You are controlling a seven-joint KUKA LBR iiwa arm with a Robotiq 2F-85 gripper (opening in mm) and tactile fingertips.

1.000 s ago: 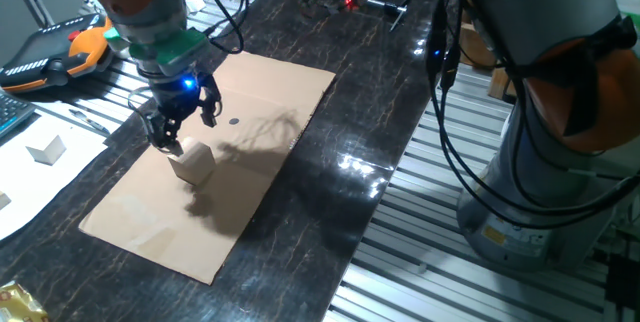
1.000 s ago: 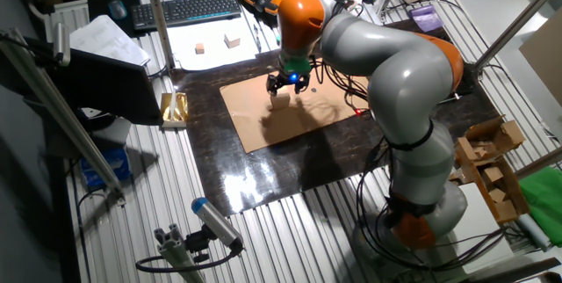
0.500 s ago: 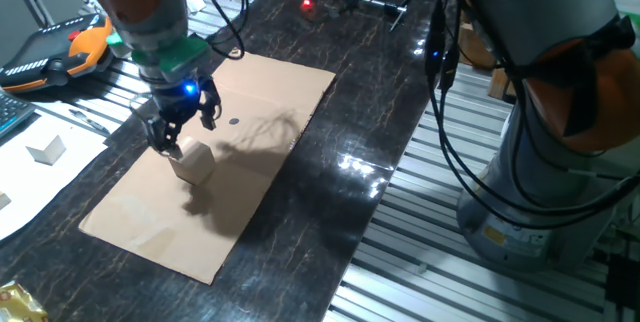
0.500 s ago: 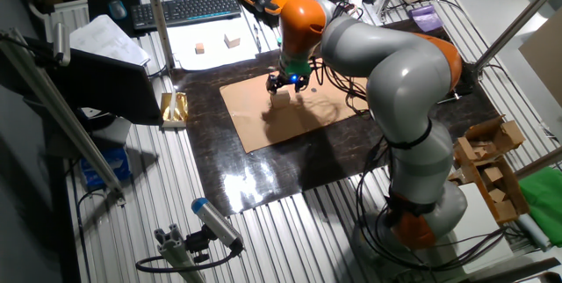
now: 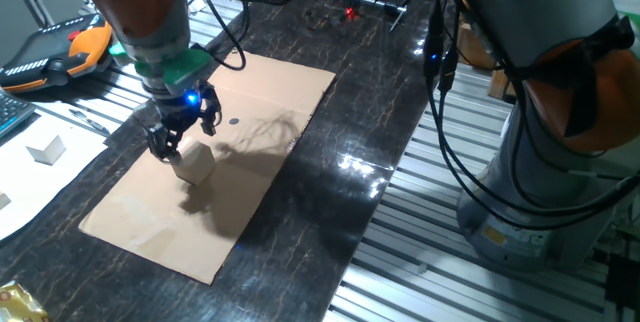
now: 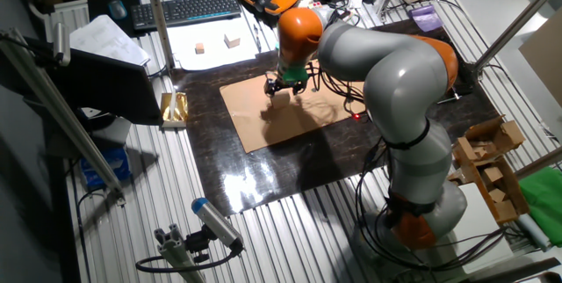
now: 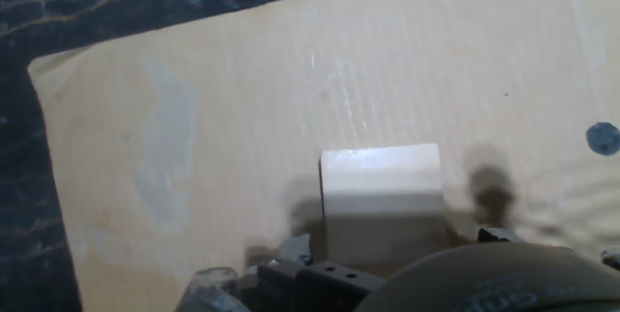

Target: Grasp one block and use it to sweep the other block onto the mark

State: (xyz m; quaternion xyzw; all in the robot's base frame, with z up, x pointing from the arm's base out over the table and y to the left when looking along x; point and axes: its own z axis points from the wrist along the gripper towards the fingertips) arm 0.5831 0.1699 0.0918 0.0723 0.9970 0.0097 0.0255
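Note:
A light-tan cube (image 5: 196,165) sits on the left part of a cardboard sheet (image 5: 260,102). In the hand view the cube (image 7: 380,196) lies low in the middle, between the two fingertips. My gripper (image 5: 185,138) is open and low over the cube, one finger on each side; I cannot tell whether the fingers touch it. It also shows in the other fixed view (image 6: 283,86). The mark, a small dark dot (image 5: 235,120), lies on the cardboard just beyond the cube, and at the right edge of the hand view (image 7: 603,138). No second tan block shows on the cardboard.
The cardboard lies on a black marbled table (image 5: 390,112). White paper (image 5: 25,177) at the left holds a light wooden block. An orange teach pendant (image 5: 60,52) lies behind it. The arm's base (image 5: 560,132) and hanging cables (image 5: 445,52) fill the right.
The gripper has shifted a little right and down over the tan cube. The cube has stayed in place.

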